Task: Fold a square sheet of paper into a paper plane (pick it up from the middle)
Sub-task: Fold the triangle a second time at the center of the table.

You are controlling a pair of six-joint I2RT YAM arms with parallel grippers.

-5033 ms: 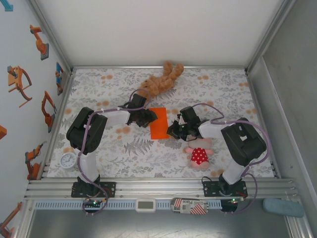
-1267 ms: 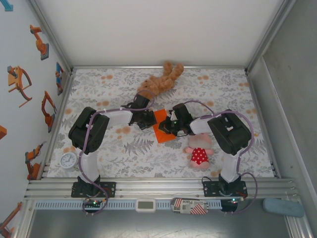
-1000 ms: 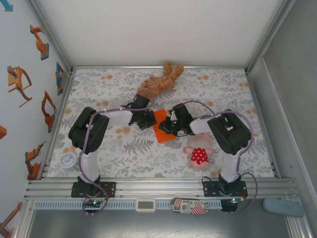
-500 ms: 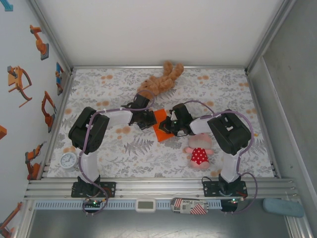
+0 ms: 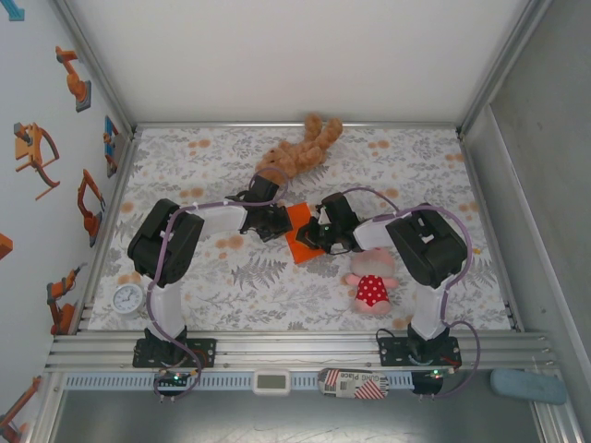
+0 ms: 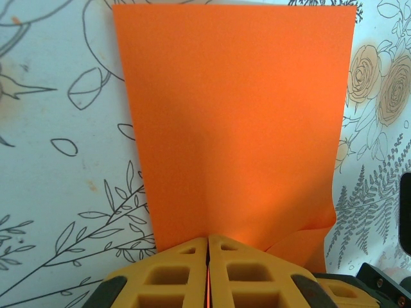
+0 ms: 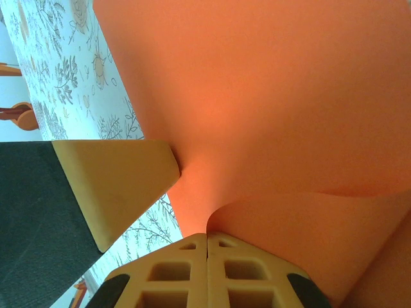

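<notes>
Floral-print cloth covers the tabletop [image 5: 416, 175] inside a white-walled, metal-framed booth, where two arms meet over the orange sheet [image 5: 301, 244] at mid-table. The left jaws are shut on the middle of one edge, and the paper lies flat on the cloth beyond them. The right jaws are clamped on a raised curl of the same sheet, close beside a left finger. The fold looks to be at an early stage. The paper shows straight edges and one lifted bulge, but no nose point and no dart shape, so most of the creasing appears to lie ahead. A bear [image 5: 300, 148] lies just behind the sheet, a doll [image 5: 371, 286] sits near the right arm, and a clock [image 5: 127, 297] rests at the left edge.
</notes>
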